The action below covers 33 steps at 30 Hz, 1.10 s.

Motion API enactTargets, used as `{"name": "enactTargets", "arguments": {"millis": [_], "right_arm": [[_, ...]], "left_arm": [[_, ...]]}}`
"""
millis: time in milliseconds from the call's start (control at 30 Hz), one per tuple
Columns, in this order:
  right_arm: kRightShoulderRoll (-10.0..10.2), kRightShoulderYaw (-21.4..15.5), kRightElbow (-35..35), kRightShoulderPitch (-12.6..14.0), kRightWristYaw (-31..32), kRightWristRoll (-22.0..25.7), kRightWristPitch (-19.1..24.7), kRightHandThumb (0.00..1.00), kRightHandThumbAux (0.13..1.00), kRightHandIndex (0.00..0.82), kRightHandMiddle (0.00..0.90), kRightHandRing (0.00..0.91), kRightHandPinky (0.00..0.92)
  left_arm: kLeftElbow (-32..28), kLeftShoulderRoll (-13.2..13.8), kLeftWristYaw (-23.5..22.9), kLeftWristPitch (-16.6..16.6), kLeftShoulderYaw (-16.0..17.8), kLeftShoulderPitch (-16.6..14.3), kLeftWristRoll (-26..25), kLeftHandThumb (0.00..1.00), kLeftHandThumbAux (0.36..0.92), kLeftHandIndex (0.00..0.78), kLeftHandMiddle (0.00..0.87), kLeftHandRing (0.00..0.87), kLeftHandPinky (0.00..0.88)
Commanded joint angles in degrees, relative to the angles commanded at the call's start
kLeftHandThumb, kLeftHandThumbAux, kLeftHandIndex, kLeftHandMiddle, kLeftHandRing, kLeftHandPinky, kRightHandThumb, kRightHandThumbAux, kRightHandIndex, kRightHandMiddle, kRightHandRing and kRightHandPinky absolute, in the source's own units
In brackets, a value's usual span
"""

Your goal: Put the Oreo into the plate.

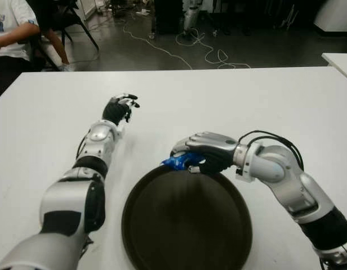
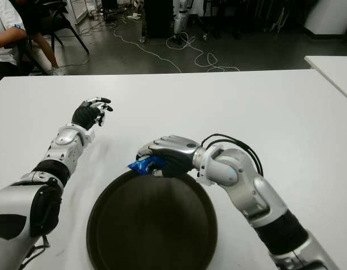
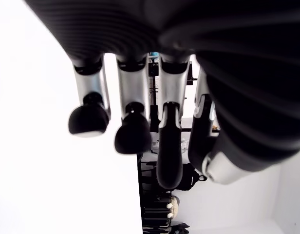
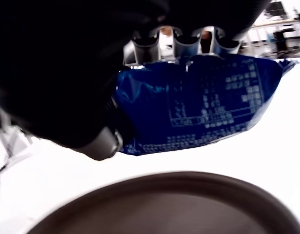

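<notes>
A blue Oreo packet [image 1: 178,162] is clamped in my right hand [image 1: 199,152], whose fingers curl over its top while the thumb presses from below. The hand holds it just above the far rim of the dark round plate [image 1: 187,225], on the white table [image 1: 263,107]. In the right wrist view the blue Oreo packet [image 4: 208,109] with white print fills the space under my fingers [image 4: 181,41], and the plate's rim [image 4: 179,178] lies right beneath. My left hand [image 1: 120,107] is stretched out over the table, far left of the plate, fingers loosely curled and holding nothing.
A seated person [image 1: 10,34] is at the table's far left corner. Cables [image 1: 190,48] run over the floor beyond the table. Another white table's corner [image 1: 339,62] shows at the far right.
</notes>
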Motion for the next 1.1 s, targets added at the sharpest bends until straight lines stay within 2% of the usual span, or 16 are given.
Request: {"name": "enactTargets", "arguments": {"millis": [200, 367, 833, 900, 1000, 1100], "right_arm": [[0.6, -0.9, 0.6, 0.1, -2.1, 0.9, -1.8, 0.681, 0.733, 0.424, 0.714, 0.733, 0.729], [1.5, -1.0, 3.8, 0.2, -5.1, 1.6, -4.9, 0.680, 0.734, 0.424, 0.659, 0.681, 0.672], [4.2, -2.0, 3.2, 0.9, -10.6, 3.2, -7.6, 0.684, 0.733, 0.424, 0.626, 0.641, 0.616], [4.6, -2.1, 3.3, 1.0, -11.0, 3.9, -8.1, 0.683, 0.733, 0.424, 0.627, 0.641, 0.611], [5.7, -2.4, 3.7, 1.7, -10.9, 7.8, -9.3, 0.683, 0.733, 0.424, 0.644, 0.653, 0.604], [6.9, -2.4, 3.6, 3.1, -11.5, 10.2, -10.3, 0.682, 0.734, 0.425, 0.655, 0.657, 0.597]], "left_arm": [[0.0, -0.1, 0.0, 0.1, 0.1, -0.1, -0.3, 0.855, 0.661, 0.412, 0.555, 0.791, 0.823], [0.0, -0.1, 0.2, 0.2, 0.1, -0.1, -0.3, 0.854, 0.662, 0.410, 0.550, 0.795, 0.821], [0.1, -0.3, 1.0, 0.2, 0.2, -0.2, -0.3, 0.854, 0.662, 0.409, 0.546, 0.792, 0.818], [0.1, -0.3, 0.9, 0.3, 0.2, -0.2, -0.4, 0.854, 0.662, 0.409, 0.546, 0.792, 0.817], [0.1, -0.3, 0.8, 0.5, 0.3, -0.3, -0.5, 0.853, 0.663, 0.408, 0.547, 0.797, 0.822], [0.0, -0.3, 0.6, 0.6, 0.5, -0.3, -0.7, 0.852, 0.663, 0.408, 0.545, 0.807, 0.831]]}}
